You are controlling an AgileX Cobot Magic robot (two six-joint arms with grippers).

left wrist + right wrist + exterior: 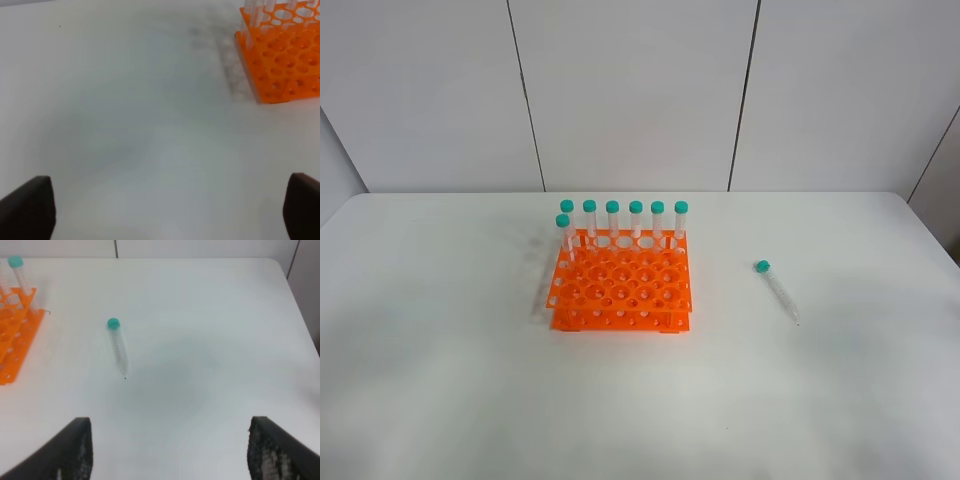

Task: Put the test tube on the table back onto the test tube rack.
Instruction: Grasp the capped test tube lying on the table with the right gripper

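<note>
A clear test tube [777, 290] with a teal cap lies flat on the white table [440, 400], to the right of the orange test tube rack [620, 285]. It also shows in the right wrist view [118, 346], ahead of my open, empty right gripper [170, 450]. The rack holds several upright teal-capped tubes along its back row and left side. The rack's corner shows in the left wrist view [280, 55], far from my open, empty left gripper [170, 207]. Neither gripper shows in the exterior high view.
White wall panels [630, 90] stand behind the table. The table's right edge [300, 305] is well away from the lying tube.
</note>
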